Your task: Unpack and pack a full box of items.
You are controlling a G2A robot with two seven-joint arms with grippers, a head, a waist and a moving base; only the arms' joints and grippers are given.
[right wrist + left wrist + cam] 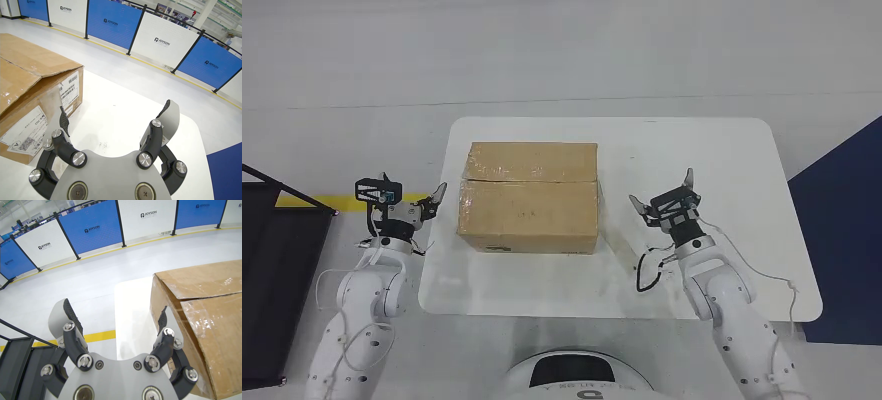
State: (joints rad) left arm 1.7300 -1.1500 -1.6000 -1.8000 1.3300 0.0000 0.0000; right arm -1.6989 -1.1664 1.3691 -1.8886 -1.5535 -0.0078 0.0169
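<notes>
A brown cardboard box (531, 196) stands on the left half of the white table (712, 160), its two top flaps folded down and meeting along a central seam with torn tape. My left gripper (413, 193) hangs open just off the table's left edge, one fingertip close to the box's left end (198, 317). My right gripper (663, 192) stands open over the table a short way right of the box (28, 79), whose end wall carries white labels. Nothing sits between either pair of fingers (72, 315) (63, 119).
A black metal rack (272, 260) stands on the floor left of the table, near a yellow floor line (98, 334). Blue and white fence panels (162, 39) ring the area. Bare tabletop (121, 117) stretches right of the box.
</notes>
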